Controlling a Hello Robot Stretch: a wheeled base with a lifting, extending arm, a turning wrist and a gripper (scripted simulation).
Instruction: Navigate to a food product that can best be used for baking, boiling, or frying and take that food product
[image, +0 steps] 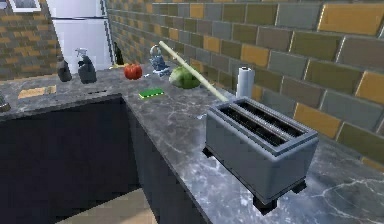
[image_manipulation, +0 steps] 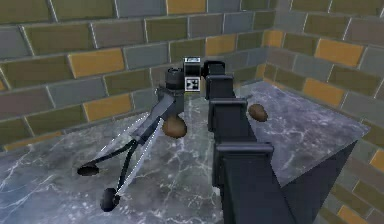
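Note:
A brown, rounded, potato-like lump (image_manipulation: 176, 127) lies on the grey marble countertop (image_manipulation: 60, 185), close beside the dark body of my gripper. A second brown lump (image_manipulation: 257, 112) lies on the counter on the other side of the arm. My gripper (image_manipulation: 98, 185) reaches down toward the arm side view's left, its thin fingers (image_manipulation: 108, 200) ending over bare marble, so it holds nothing. The dark arm bar (image_manipulation: 235, 150) rises from the bottom edge to two white marked squares (image_manipulation: 195, 76).
In the forward view a grey toaster (image: 258, 142) stands on the counter at right. Beyond it are a pale cylinder (image: 245, 81), a green round vegetable (image: 183, 76), a red tomato (image: 132, 71), a green sponge (image: 151, 93) and a spray bottle (image: 87, 68). Brick walls back the counter.

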